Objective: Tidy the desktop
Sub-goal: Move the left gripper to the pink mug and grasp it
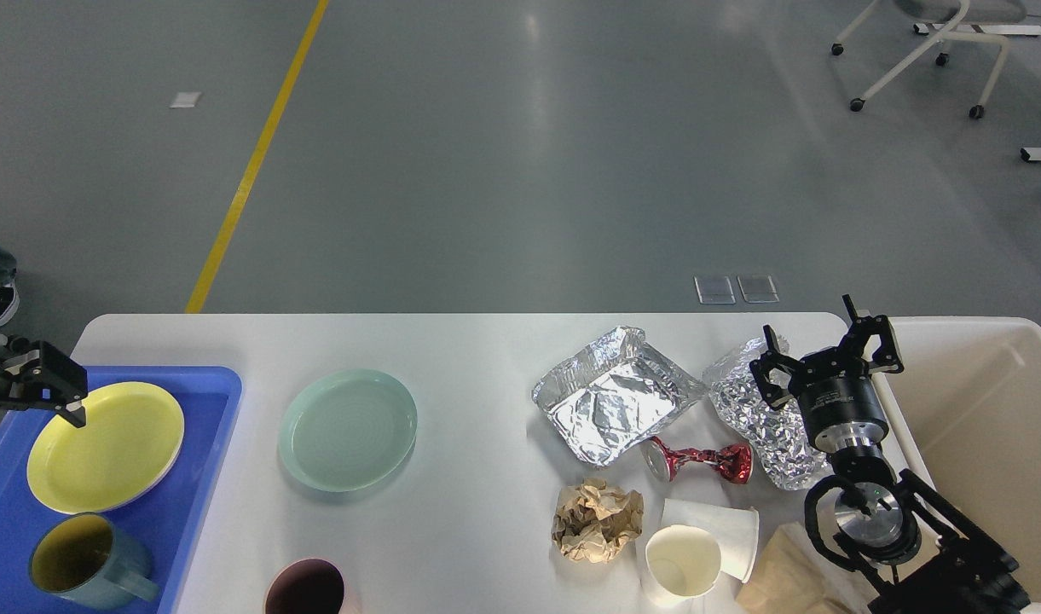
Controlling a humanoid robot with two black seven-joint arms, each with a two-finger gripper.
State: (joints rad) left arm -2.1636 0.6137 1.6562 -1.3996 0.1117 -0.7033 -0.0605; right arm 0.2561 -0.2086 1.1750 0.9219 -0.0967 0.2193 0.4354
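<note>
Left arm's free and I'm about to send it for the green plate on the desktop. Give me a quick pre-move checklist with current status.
1. Left tool holds nothing: ok.
2. Blue-grey mug sits upright in the blue tray: ok.
3. Green plate lies flat on the desktop, nothing on it: ok.
4. Tray room beside the yellow plate: cannot tell.
5. Right tool open, above the crumpled foil, far from the plate: ok.

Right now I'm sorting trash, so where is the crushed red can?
In the head view, the red can lies on the desktop, right of centre, just below the foil tray and above the paper cups.
</note>
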